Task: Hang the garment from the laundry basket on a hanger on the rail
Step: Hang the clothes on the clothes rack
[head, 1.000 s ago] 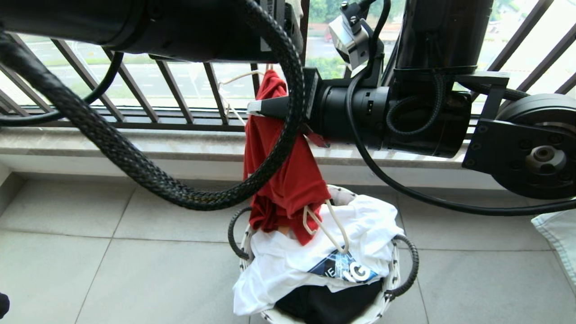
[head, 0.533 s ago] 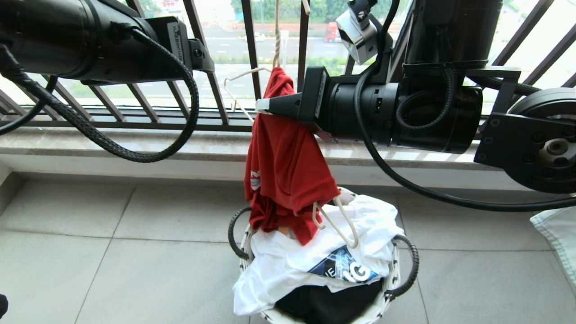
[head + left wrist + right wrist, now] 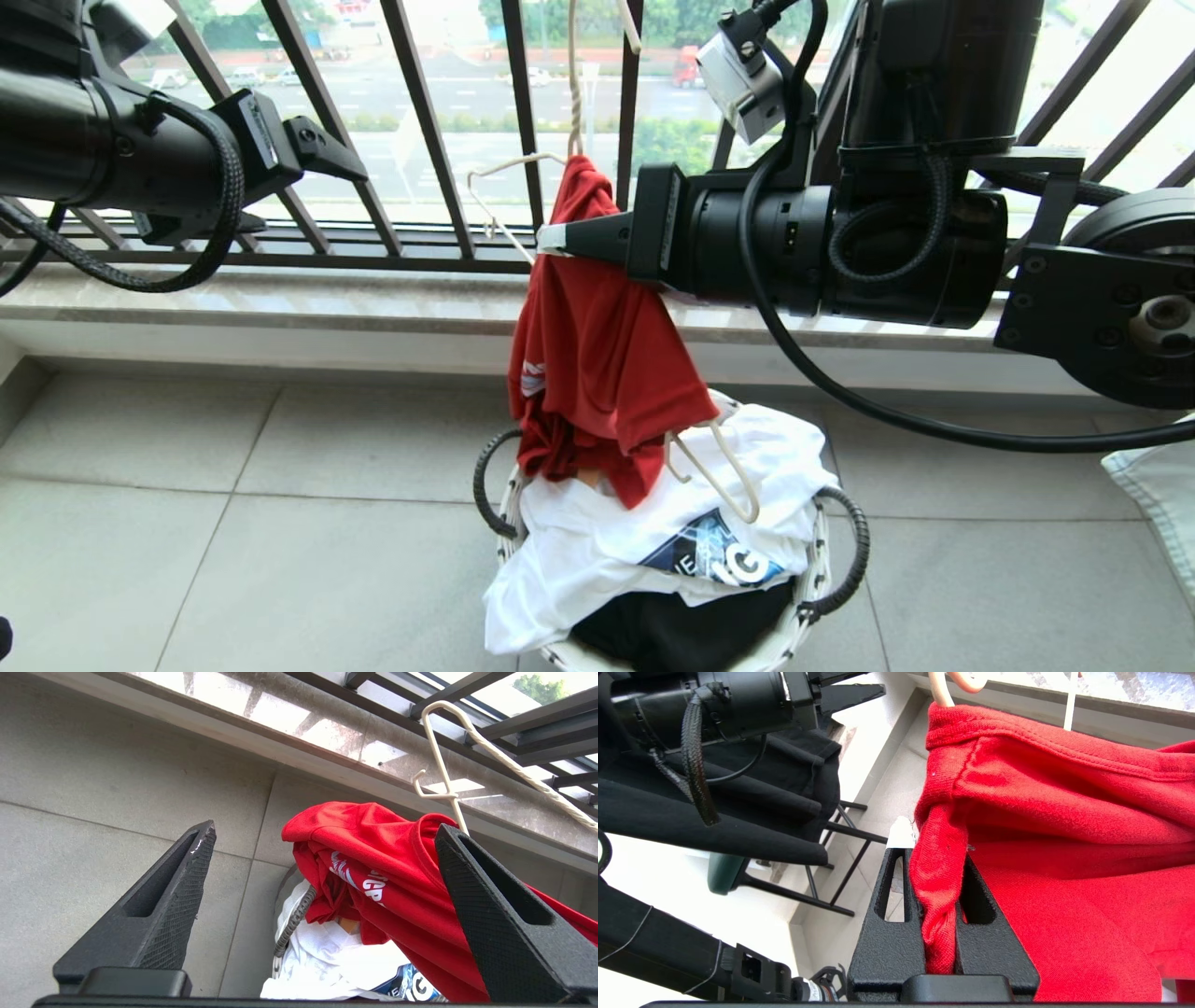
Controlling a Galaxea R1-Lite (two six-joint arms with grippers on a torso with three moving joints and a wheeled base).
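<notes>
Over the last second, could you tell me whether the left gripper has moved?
Yes. In the head view the left gripper, fingers open, has swung away to the left along the balcony railing, clear of the red T-shirt that the right gripper grips.

The right gripper (image 3: 941, 858) was clamped tight on a bunched fold of the red knit T-shirt (image 3: 1064, 835), which filled the frame beside and above its black fingers (image 3: 892, 933). A cream-white wire hanger (image 3: 941, 686) poked out above the shirt's ribbed edge. The other black robot arm (image 3: 738, 700) reached past a black cloth-draped folding stand (image 3: 752, 821).
</notes>
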